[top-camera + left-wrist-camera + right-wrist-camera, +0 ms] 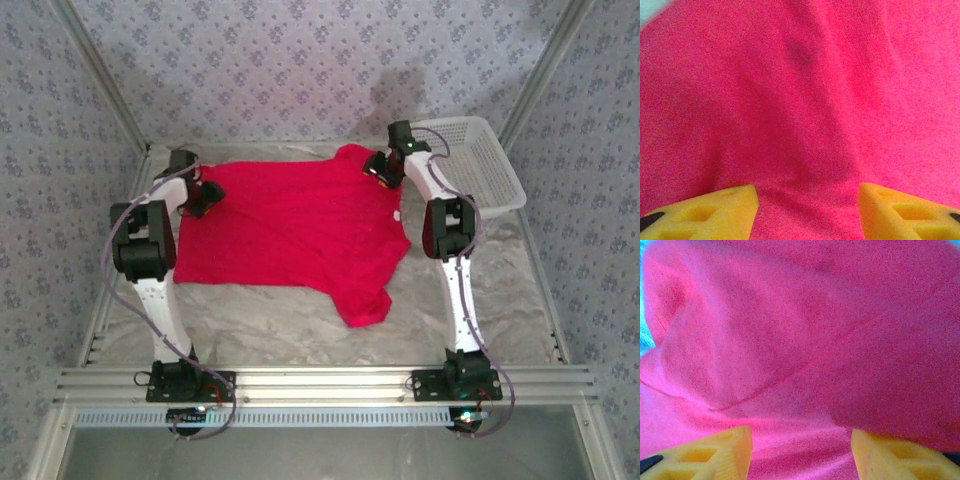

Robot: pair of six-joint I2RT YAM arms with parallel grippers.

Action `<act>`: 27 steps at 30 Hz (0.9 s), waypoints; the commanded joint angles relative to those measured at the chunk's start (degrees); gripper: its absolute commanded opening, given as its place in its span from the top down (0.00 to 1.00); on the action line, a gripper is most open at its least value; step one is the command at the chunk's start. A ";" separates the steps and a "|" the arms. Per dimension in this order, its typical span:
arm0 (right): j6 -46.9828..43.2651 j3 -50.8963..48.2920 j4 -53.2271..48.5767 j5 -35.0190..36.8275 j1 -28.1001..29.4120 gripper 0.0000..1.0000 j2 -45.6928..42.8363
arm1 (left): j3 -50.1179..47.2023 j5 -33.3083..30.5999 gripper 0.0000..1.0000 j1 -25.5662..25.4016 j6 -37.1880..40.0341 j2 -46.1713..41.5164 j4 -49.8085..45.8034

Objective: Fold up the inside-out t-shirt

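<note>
Red t-shirt (290, 225), one; white basket (480, 160), one; two arms (150, 250) (452, 240), jaws seemingly parted.

Lab robot cell: aluminium frame rail (320, 380), patterned backdrop walls (300, 70).

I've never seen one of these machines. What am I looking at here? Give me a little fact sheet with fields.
Garment: red t-shirt, spread mostly flat on the table
Neck tag: white neck tag, on the shirt's right side
Left arm: jaws apart, at the shirt's far left corner
Right arm: jaws apart, at the shirt's far right sleeve
Basket: white mesh basket, at the table's far right corner
Folding: no fold made yet
</note>
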 commanded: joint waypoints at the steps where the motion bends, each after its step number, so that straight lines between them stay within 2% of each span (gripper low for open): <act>1: 0.79 4.90 -4.26 -0.18 0.59 0.43 1.70 | -0.46 -3.87 0.43 0.35 0.89 -0.33 -3.14; 6: 0.11 4.07 -5.05 -1.53 2.07 0.42 -3.97 | -1.84 -12.10 0.43 -3.61 3.51 -7.85 -6.56; 10: -4.24 -5.17 -7.04 -2.21 4.65 0.43 -14.45 | -6.91 -15.40 0.43 -8.52 5.37 -16.55 -7.48; 13: -6.81 -22.16 -5.97 -2.57 6.61 0.44 -26.79 | -13.36 -12.39 0.43 -11.49 3.32 -22.75 -7.12; 16: -6.35 -44.81 -0.80 -1.12 8.53 0.46 -41.15 | -23.98 -3.91 0.42 -12.12 -0.79 -28.89 -1.21; 18: -5.36 -58.09 2.35 0.00 10.05 0.50 -49.55 | -29.57 -1.31 0.42 -12.03 -2.71 -31.61 1.10; 20: -4.88 -70.63 4.77 0.80 11.99 0.58 -57.07 | -33.69 0.91 0.42 -11.61 -3.53 -33.30 2.52; 23: -3.38 -84.82 8.15 1.32 14.19 0.74 -65.43 | -37.63 4.48 0.42 -10.55 -4.32 -34.48 4.26; 24: -2.89 -87.99 8.79 1.17 14.64 0.77 -67.64 | -38.49 5.57 0.42 -10.03 -4.59 -34.73 4.80; 27: -1.47 -96.20 10.59 1.39 16.06 0.74 -73.38 | -40.35 7.90 0.42 -8.80 -5.59 -35.95 6.20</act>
